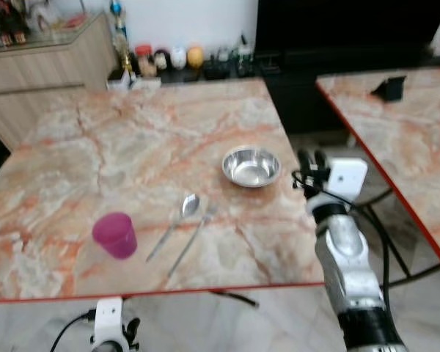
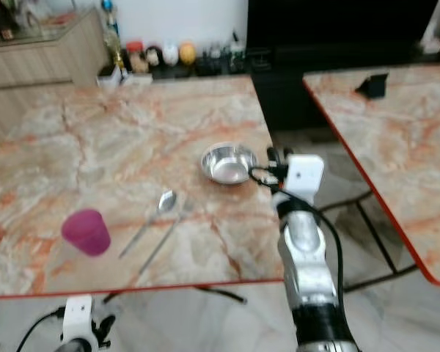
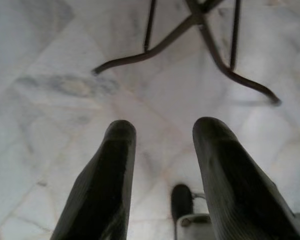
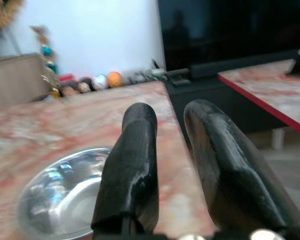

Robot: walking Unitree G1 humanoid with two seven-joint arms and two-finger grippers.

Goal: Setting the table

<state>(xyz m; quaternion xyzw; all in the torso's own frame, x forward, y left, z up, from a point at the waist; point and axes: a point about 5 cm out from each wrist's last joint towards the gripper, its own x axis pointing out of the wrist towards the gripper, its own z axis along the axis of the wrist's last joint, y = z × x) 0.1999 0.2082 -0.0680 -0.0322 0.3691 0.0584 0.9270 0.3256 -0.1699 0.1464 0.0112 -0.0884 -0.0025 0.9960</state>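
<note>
Black right gripper (image 1: 310, 163): raised just beside steel bowl (image 1: 251, 166), fingers slightly parted, empty.
Left gripper (image 3: 162, 165): hung idle over floor, fingers apart.
Worktop (image 1: 132, 147): carried bowl, spoon (image 1: 175, 222), pink cup (image 1: 115, 235).
Risk: bowl near edge, likely knocked off by a nudge.

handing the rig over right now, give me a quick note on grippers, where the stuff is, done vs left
Right gripper: open, holding nothing, raised at the table's right edge beside the shiny round steel bowl.
Left gripper: open, holding nothing, hanging low over the floor.
On the marbled orange table: bowl near the right edge, metal spoon and a second thin metal utensil side by side at the middle front, pink plastic cup to their left.
Done: pieces are on the table.
Left: probably arranging them into a place setting.
</note>
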